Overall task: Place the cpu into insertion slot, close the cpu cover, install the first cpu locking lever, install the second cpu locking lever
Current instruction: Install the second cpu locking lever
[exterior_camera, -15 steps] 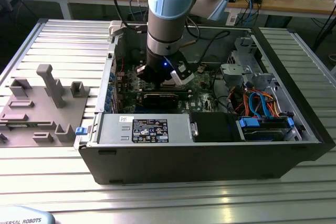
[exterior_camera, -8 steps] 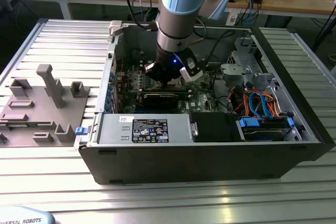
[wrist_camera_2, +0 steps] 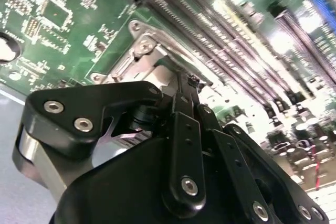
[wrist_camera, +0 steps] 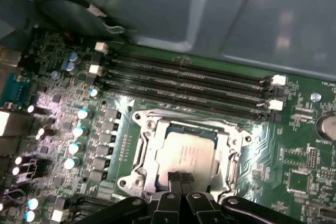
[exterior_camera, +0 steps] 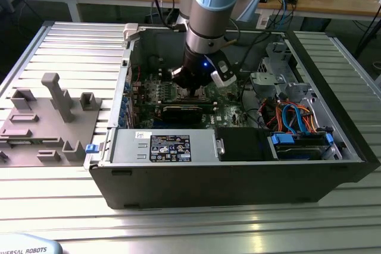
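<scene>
Down inside the open computer case (exterior_camera: pixel 238 171), the gripper (wrist_camera: pixel 181 178) hovers with fingertips pinched together, holding nothing. The cpu (wrist_camera: pixel 190 150) sits in the insertion slot (wrist_camera: pixel 157 174) (cpu cover (wrist_camera: pixel 150 145) flat around it).

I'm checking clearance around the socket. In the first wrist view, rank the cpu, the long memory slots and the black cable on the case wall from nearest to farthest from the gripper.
1. The cpu, right at the gripper tips.
2. The memory slots, beyond the socket.
3. The black cable, on the case wall past the board's edge.
</scene>
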Robot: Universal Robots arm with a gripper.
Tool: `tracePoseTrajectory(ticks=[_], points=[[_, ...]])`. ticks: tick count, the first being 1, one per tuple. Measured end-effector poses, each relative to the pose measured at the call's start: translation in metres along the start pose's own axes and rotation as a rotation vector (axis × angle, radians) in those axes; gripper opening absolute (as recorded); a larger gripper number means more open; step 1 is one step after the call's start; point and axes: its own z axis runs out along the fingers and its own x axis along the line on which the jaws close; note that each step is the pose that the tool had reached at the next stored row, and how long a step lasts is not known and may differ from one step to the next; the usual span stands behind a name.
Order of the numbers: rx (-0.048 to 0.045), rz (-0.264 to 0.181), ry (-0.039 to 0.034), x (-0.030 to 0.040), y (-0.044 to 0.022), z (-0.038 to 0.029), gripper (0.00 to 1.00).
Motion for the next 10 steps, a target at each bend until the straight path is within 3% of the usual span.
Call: tracePoseTrajectory(ticks=[4, 7, 10], points=[[0.0196, 0.001, 0.0043, -0.0057, 0.0106, 0.0014, 0.11], [0.0424, 0.003, 0.0088, -0.0083, 0.0190, 0.0026, 0.11], [0.0866, 0.006, 0.0174, -0.0091, 0.0240, 0.0003, 0.11]])
